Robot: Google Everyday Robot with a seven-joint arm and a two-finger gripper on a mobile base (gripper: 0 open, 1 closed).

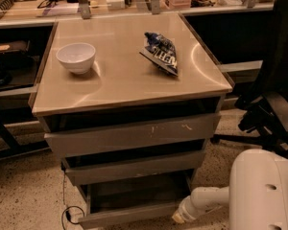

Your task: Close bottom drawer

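**Spotter:** Where's the bottom drawer?

**Operator:** The bottom drawer (129, 215) is the lowest of the three. It is pulled well out past the middle drawer (134, 166), with its shallow tray showing and its flat front close to the floor.

**Spotter:** And the gripper?

**Operator:** The gripper (179, 217) is low at the drawer's front right corner, on the end of the white arm (206, 200). It is closed, but I cannot tell whether it touches the front.

**Spotter:** Would you push from there?

**Operator:** I'd rather not. A shove at one corner would probably skew the tray and jam it. I'd slide along the front toward its middle, set flat against it, and press straight back and level.

**Spotter:** Speed?

**Operator:** Slow. I'd stop once the front sits in line beneath the middle one. A slam could jolt the bowl (76, 56) near the top's left edge and the snack bag (161, 51) toward its back right. I'd also mind the cable (67, 214) by the front left corner.
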